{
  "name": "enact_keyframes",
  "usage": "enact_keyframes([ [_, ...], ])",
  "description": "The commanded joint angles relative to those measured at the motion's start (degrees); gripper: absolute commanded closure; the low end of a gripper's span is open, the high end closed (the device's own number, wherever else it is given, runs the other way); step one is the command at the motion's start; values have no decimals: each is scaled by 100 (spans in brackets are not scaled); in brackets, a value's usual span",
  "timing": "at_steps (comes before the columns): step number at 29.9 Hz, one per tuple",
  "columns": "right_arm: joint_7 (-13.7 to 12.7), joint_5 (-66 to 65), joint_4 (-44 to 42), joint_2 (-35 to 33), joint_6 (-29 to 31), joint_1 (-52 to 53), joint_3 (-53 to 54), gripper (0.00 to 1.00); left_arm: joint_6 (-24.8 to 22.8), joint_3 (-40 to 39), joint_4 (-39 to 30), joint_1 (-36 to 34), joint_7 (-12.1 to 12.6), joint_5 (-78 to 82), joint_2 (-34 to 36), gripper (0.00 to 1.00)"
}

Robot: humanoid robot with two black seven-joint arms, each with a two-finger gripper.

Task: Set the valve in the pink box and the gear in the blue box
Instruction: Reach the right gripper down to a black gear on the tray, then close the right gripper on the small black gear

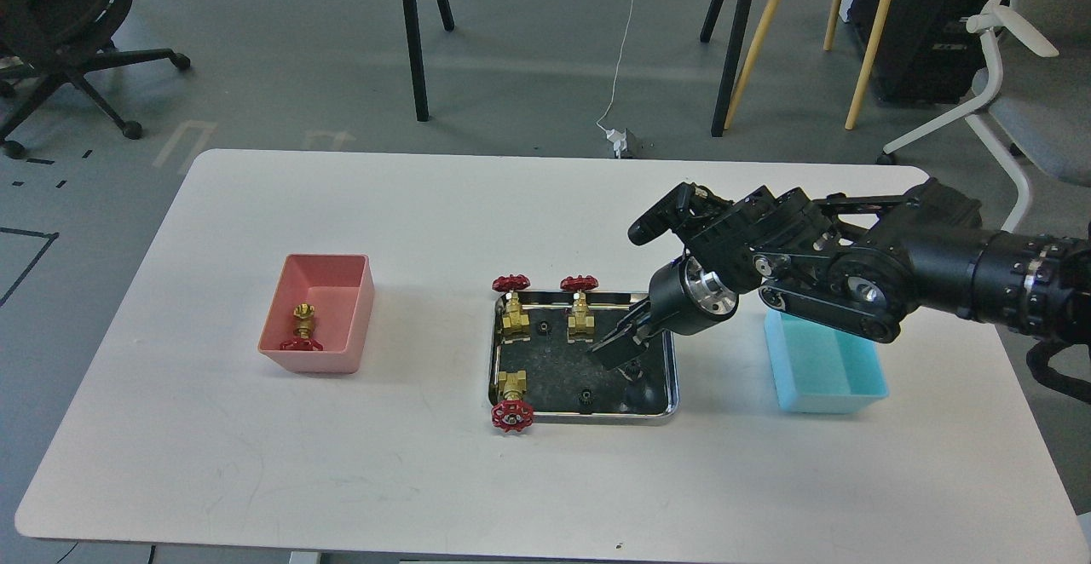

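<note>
My right gripper point(615, 353) reaches down into the right half of the steel tray point(670, 389), over the spot where gears lay; its dark fingers blur into the dark tray floor. Three black gears show in the tray, one at the back point(544, 325), one at the front point(585, 396) and one by the gripper's fingertips; the other is hidden under the gripper. Three brass valves with red handwheels stand in the tray, at back left point(512, 315), back middle point(580, 317) and front left point(511, 400). One valve point(303, 330) lies in the pink box point(341, 279). The blue box point(822, 372) is partly covered by my right arm.
The white table point(426, 206) bears the pink box on the left, the tray in the middle and the blue box on the right. Chairs, stand legs and cables are on the floor beyond the far edge.
</note>
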Motion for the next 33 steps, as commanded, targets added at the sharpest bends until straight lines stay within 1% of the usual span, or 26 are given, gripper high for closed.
enact_keyframes([
  [1, 8, -6, -251, 183, 1, -27, -248, 1, -6, -1, 24, -35, -3, 0, 1, 4],
  [6, 43, -110, -559, 306, 1, -212, -310, 2, -6, -1, 16, -44, -12, 0, 1, 4],
  [8, 121, -225, -708, 394, 1, -300, -363, 7, -6, -1, 16, -44, -12, 0, 1, 4],
  [11, 315, -295, -840, 535, 1, -335, -407, 13, -15, -1, 24, -53, -12, 0, 1, 4],
  [15, 315, -304, -884, 632, 1, -317, -539, 20, -15, -9, 16, -53, -12, 0, 9, 4],
  [18, 315, -304, -1077, 719, 1, -326, -574, 25, -15, -1, 24, -88, -21, 0, 9, 4],
  [26, 307, -524, -1464, 869, 1, -361, -574, 26, -15, -9, 24, -106, -21, 0, 18, 4],
  [33, 298, -542, -1473, 869, 1, -344, -705, 26, -15, -1, 24, -150, -21, 0, 27, 4],
])
